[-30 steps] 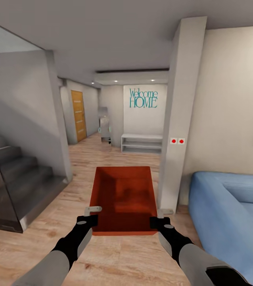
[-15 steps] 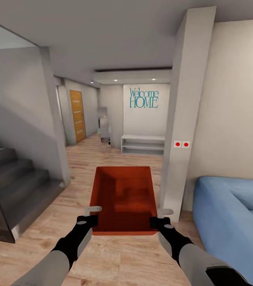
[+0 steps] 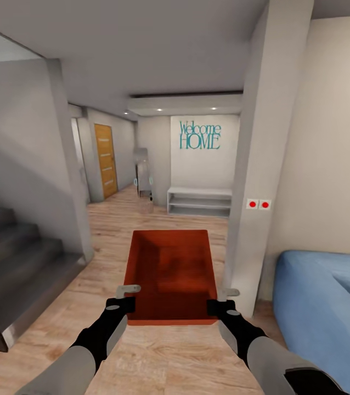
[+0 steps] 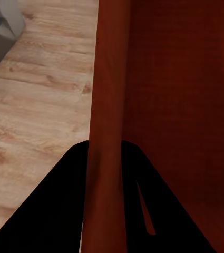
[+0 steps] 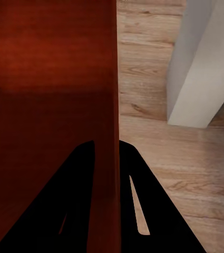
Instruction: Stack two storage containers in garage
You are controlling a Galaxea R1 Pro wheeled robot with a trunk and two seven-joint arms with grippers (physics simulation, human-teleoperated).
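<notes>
Bin (image 3: 170, 274) clamped by both side walls, left gripper (image 3: 124, 296) and right gripper (image 3: 223, 299); pillar (image 3: 257, 181) nearer than moments ago, robot advancing down hallway toward garage.

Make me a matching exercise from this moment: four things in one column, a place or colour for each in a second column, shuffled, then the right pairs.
Things:
1. storage container
2. sofa
3. Welcome HOME lettering
4. staircase

Places or colours:
A. teal, on the far white wall
B. dark grey, at the robot's left
C. orange-red, held between the left gripper and the right gripper
D. blue, at the robot's right

Pairs: 1-C, 2-D, 3-A, 4-B
</notes>
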